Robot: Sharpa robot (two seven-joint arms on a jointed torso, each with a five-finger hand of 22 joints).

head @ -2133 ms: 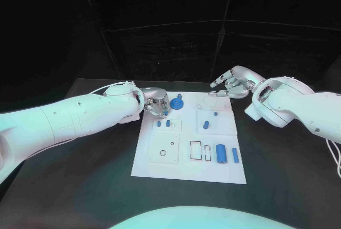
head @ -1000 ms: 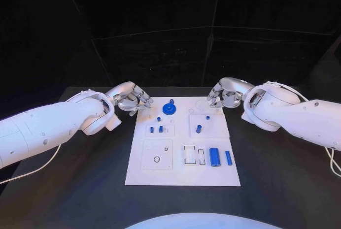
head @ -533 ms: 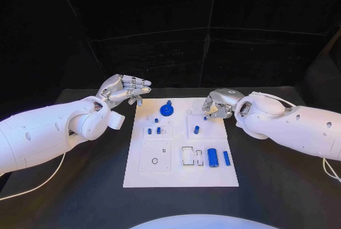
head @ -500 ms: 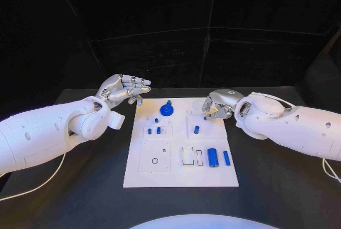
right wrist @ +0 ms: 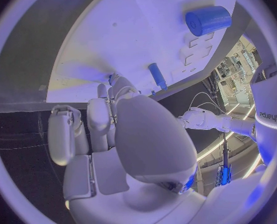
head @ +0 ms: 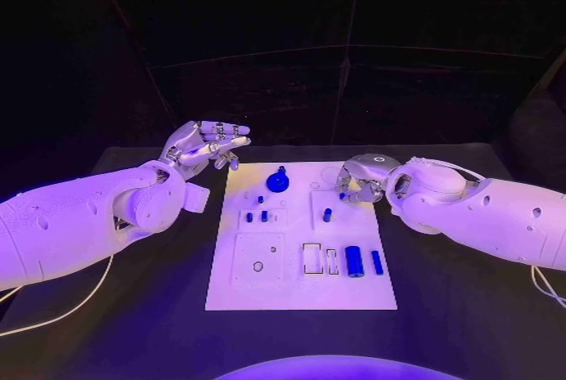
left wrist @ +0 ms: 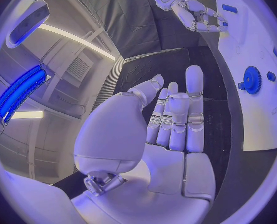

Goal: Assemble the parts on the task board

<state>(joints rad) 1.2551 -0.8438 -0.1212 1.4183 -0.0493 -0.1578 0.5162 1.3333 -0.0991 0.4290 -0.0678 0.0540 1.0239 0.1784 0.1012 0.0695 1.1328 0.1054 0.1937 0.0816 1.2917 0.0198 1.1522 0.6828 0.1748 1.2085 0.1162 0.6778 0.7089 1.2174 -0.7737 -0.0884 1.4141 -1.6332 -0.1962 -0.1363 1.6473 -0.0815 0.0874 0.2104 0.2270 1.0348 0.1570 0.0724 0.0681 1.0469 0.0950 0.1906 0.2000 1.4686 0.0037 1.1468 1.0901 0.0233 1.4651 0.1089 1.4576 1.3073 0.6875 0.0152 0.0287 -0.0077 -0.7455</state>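
Start at the near end of the task board (head: pixel 301 290), the white plate lying on your black desk (head: pixel 472 315). Toward its near right corner a thick blue cylinder (head: pixel 354 261) and a slimmer blue bar (head: pixel 378 262) lie side by side, just right of two small rectangular slots. Farther up, two short blue pegs (head: pixel 258 216) sit left of the board's centre line, and another blue peg (head: pixel 327 216) sits right of it. Beyond them a blue gear (head: pixel 277 181) rests near the board's far edge.

Your right hand (head: pixel 357 181) hangs low over the board's far right corner, fingers curled downward; you cannot tell whether anything is pinched in them. Your left hand (head: pixel 208 146) is raised off the board's far left corner, palm facing sideways, fingers slightly curled and apart, holding nothing.
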